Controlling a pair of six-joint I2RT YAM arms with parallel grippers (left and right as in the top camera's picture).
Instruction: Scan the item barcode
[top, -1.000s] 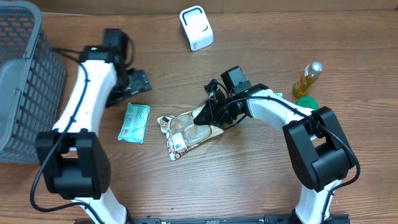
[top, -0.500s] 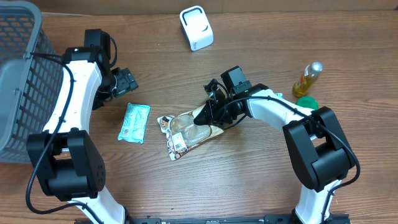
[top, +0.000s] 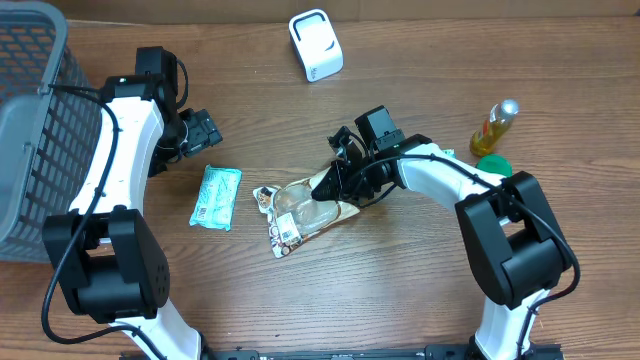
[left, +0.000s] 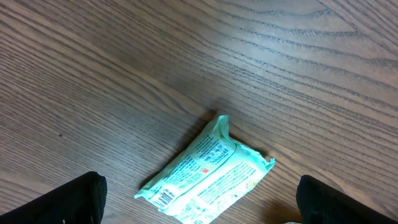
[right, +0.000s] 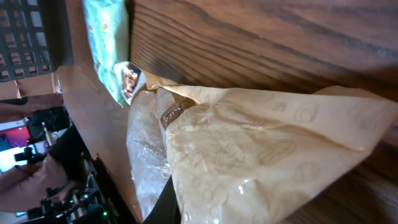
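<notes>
- Basket (top: 35, 120) of grey mesh stands at the far left of the wooden table (top: 400, 300).
- Left gripper (top: 205, 130) is just right of the basket with its jaws spread wide and nothing between them; in the left wrist view its dark fingertips (left: 74, 199) sit at the two bottom corners.
- Green packet (top: 216, 197) lies flat on the wood, near that gripper but apart from it, printed side up.
- Snack bag (top: 295, 212), part clear film and part tan paper, lies crumpled near the table's middle, just right of the packet.
- White scanner (top: 316, 45) stands at the far edge, well apart from the bag.
- Right gripper (top: 325, 188) is closed, pinching the bag's right edge; the right wrist view is filled by the tan paper.
- Oil bottle (top: 495, 125) stands at the right, with a green lid (top: 492, 166) just beside it.
</notes>
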